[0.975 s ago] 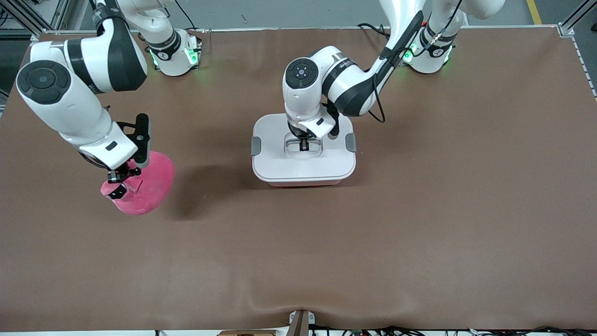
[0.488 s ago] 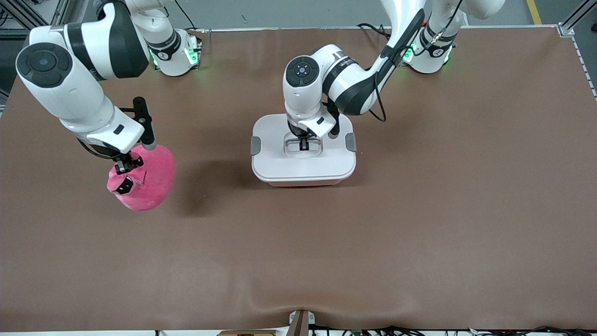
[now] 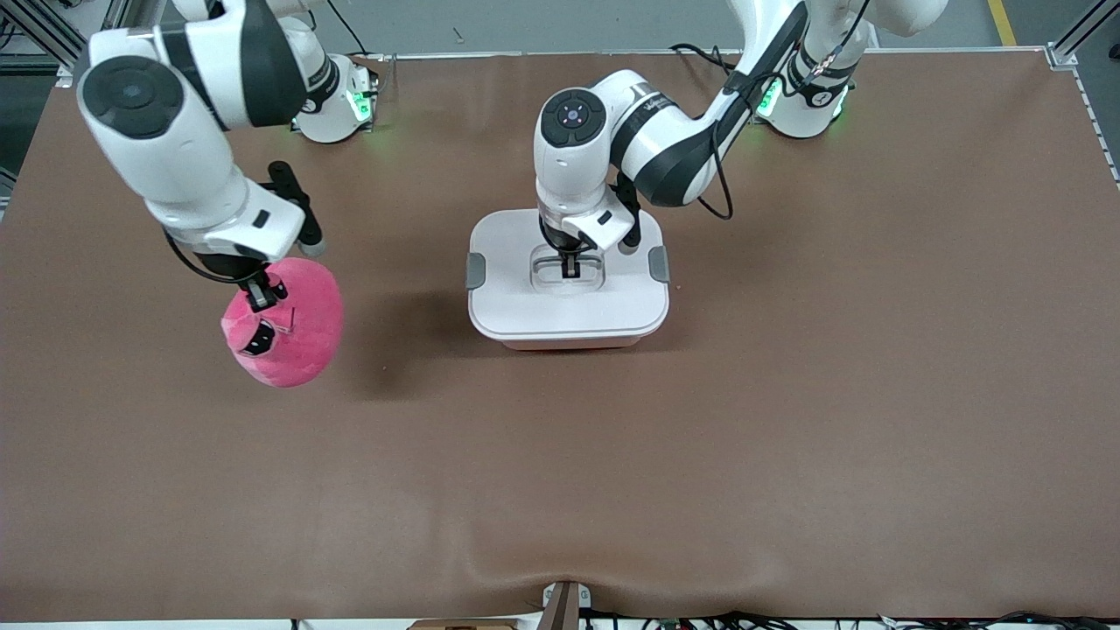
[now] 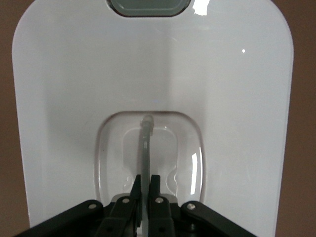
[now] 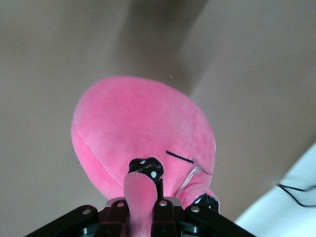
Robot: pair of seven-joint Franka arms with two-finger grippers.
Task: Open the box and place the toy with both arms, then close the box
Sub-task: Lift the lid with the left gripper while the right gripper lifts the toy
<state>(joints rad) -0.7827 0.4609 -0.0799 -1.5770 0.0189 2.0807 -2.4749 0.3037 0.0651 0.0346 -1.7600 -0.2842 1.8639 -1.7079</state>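
The box (image 3: pixel 569 337) stands mid-table with its white lid (image 3: pixel 512 302) on and a grey clip at each end. My left gripper (image 3: pixel 570 265) is down in the lid's recessed centre, shut on the thin grey handle (image 4: pixel 145 148). The lid (image 4: pixel 64 98) fills the left wrist view. My right gripper (image 3: pixel 259 297) is shut on one stalk eye (image 5: pixel 143 185) of the hot-pink plush toy (image 3: pixel 293 337) and holds it in the air over the table toward the right arm's end. The toy (image 5: pixel 138 128) hangs below the fingers in the right wrist view.
The brown table mat (image 3: pixel 787 394) spreads around the box. The two arm bases (image 3: pixel 328 105) stand along the table's edge farthest from the front camera. A cable lies on a white surface in the corner of the right wrist view (image 5: pixel 296 192).
My right gripper has lifted the toy and carried it toward the box. My left gripper stays shut on the handle, and its arm has risen slightly with the lid.
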